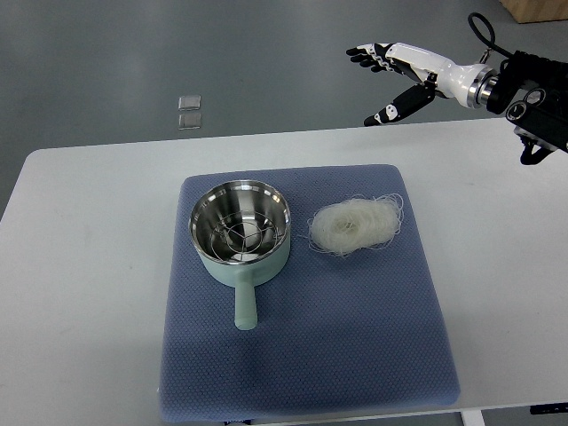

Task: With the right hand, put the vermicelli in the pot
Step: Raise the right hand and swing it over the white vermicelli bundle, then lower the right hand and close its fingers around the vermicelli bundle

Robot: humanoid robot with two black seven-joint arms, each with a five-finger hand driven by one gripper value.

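Right hand raised open beyond the tabletop's far right edge, vermicelli and pot waiting on a mat below.

The right hand (390,75) hangs in the air past the far edge of the white tabletop (80,266), near its far right corner, fingers spread and holding nothing. The vermicelli (355,224) lies toward the near side and a little to the left of the hand, well apart from it, on the right half of a blue mat (302,355) that covers the middle of the tabletop. It is a loose, pale, roughly round nest of thin translucent strands, some looping out at its rim. Just beside it to the left stands the pot (240,231), steel inside, pale green outside, handle pointing toward the near edge. No left hand shows.
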